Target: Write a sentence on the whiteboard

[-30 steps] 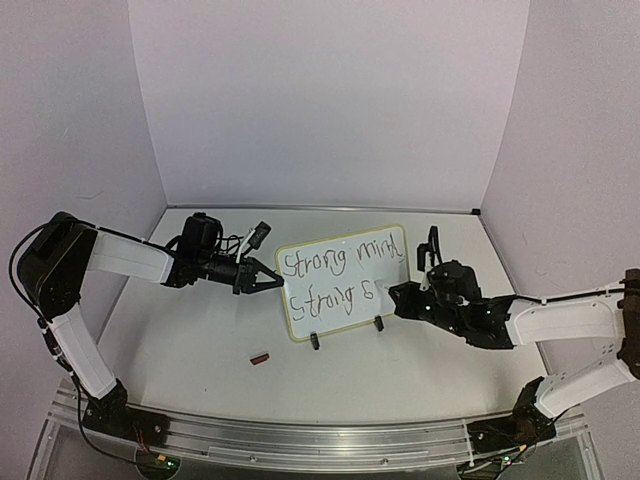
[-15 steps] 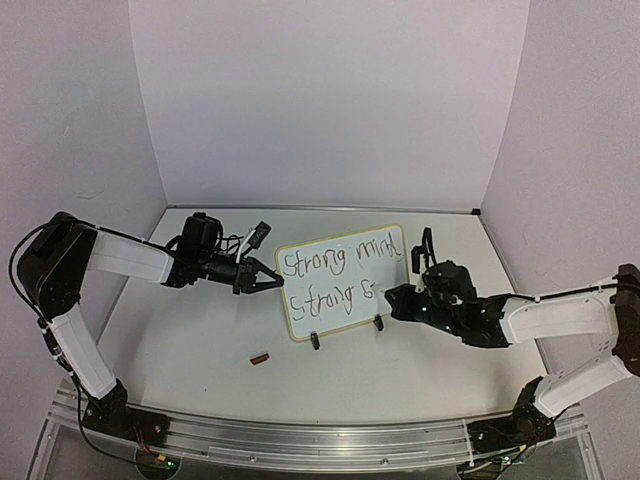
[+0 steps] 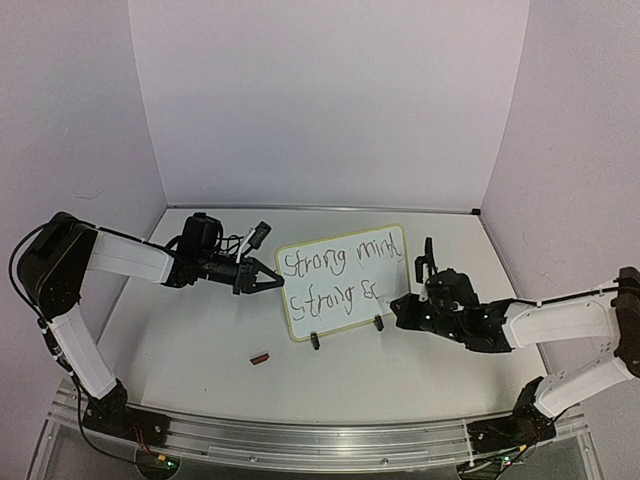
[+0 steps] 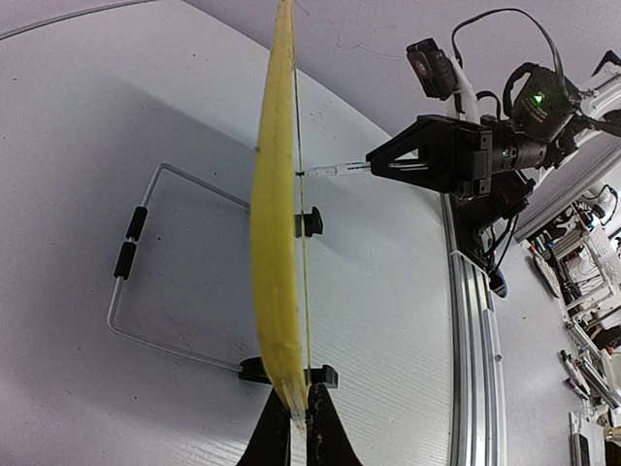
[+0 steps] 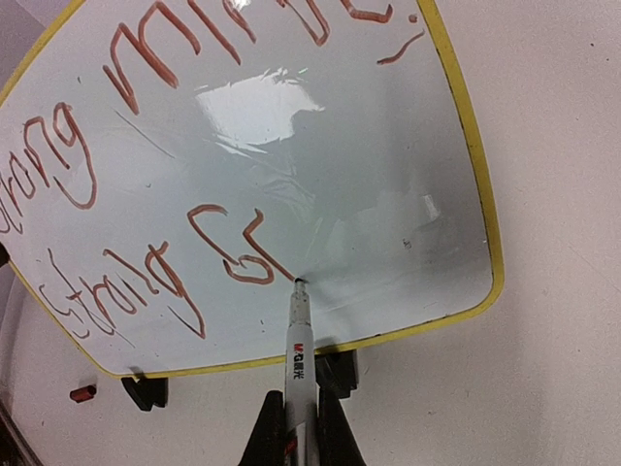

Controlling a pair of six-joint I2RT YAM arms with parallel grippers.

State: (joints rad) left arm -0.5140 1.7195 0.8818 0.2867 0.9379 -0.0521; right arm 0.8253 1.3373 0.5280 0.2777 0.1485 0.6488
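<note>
Worktop (image 3: 200,330), mid-task. The whiteboard (image 3: 340,315) stands near the middle on its wire stand (image 4: 136,222), leaning back, writing face towards the near edge. Its long axis runs left to right.

The sentence (image 3: 335,262): the top line is complete and reads roughly "Strong mind". The second line has "Strong" and only the first letters of the last word. My reading: most of it is done, and the tail of the last word is left.

Key relation: bare board lies to the right of the last letter, between the writing and the right frame. That is the side the right arm (image 3: 560,320) comes in from, so the right arm is the nearer one for what is left. The marker (image 5: 299,340) has its long axis running from the right jaws up and leftwards to the board face. Its tip touches the board just below and right of the last stroke.

Right jaws: pressed together on the marker barrel, gripping it well back from the tip.

Left jaws: pinching the left edge of the whiteboard, with the yellow frame between the fingers (image 4: 275,437). I judge the left arm (image 3: 125,258) to be steadying the board against the pen pressure.

Other: a small red piece (image 3: 261,357), possibly the marker cap, lies on the worktop near and left of the board, well apart from both jaws. Black clips (image 4: 310,222) hold the frame's lower edge.
</note>
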